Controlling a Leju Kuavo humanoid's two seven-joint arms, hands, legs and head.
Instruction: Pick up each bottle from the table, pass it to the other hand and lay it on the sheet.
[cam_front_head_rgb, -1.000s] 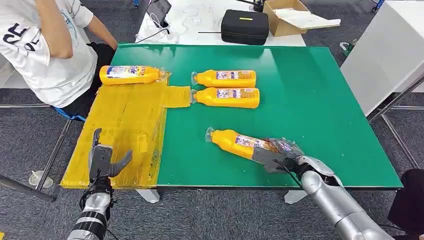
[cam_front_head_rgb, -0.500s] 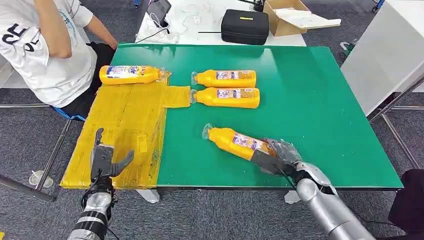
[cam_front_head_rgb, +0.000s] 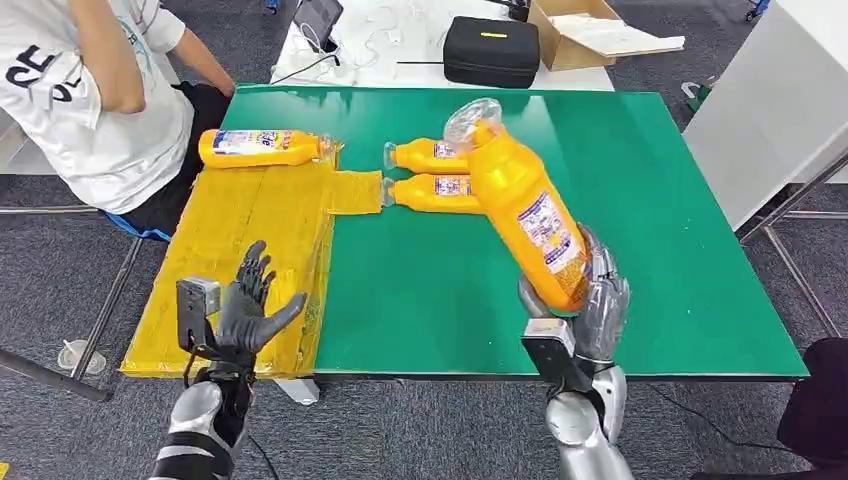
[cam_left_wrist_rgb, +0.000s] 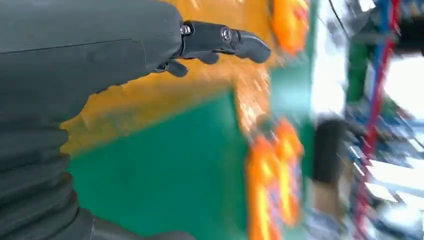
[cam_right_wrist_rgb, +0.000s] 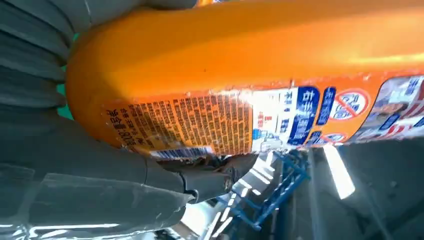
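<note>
The green table (cam_front_head_rgb: 650, 200) carried the yellow sheet (cam_front_head_rgb: 240, 250) at its left side. The right hand (cam_front_head_rgb: 590, 305) held a bottle (cam_front_head_rgb: 520, 200) raised above the table — fingers (cam_front_head_rgb: 608, 290) wrapped round its base, cap tilted up. The left hand (cam_front_head_rgb: 250, 310) hovered over the sheet's near edge — fingers (cam_front_head_rgb: 255, 270) spread, holding nothing.

Glossy orange plastic bottle (cam_front_head_rgb: 523, 205) (paper-looking label), smooth matt green table (cam_front_head_rgb: 650, 200), crinkly, perhaps taped yellow sheet (cam_front_head_rgb: 240, 250).

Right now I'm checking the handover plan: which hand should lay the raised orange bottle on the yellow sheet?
Left hand: it's open over the yellow sheet; the right hand holds the orange bottle.
</note>
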